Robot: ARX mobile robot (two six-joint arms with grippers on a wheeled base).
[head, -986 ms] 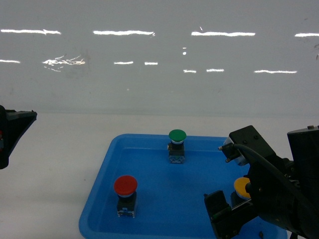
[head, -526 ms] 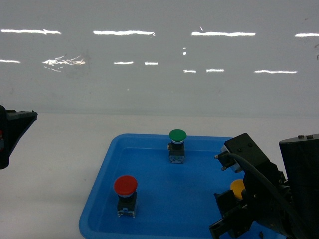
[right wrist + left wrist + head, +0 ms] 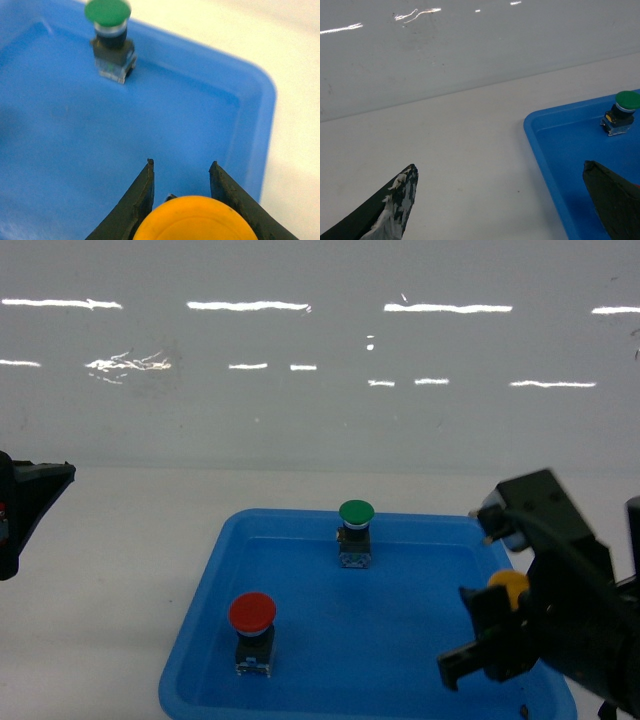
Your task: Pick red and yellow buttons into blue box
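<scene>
The red button point(image 3: 251, 612) stands upright at the front left of a shallow blue tray point(image 3: 196, 645). My right gripper point(image 3: 480, 635) is shut on the yellow button point(image 3: 508, 585) and holds it just above the tray's right side. In the right wrist view the yellow cap point(image 3: 195, 220) fills the space between the two dark fingers point(image 3: 145, 187), near the tray's rim point(image 3: 265, 100). My left gripper point(image 3: 500, 167) is open with nothing in it, over the white table left of the tray point(image 3: 535, 135); only its edge point(image 3: 20, 510) shows in the head view. The blue box is out of view.
A green button point(image 3: 355, 512) stands at the back middle of the tray, also seen as the green button point(image 3: 626, 100) from the left wrist and the green button point(image 3: 107, 12) from the right. A glossy white wall point(image 3: 320, 360) rises behind the white table point(image 3: 110, 560).
My right gripper has closed on the yellow button and carried it right and slightly up. The left arm, red button and green button have not moved.
</scene>
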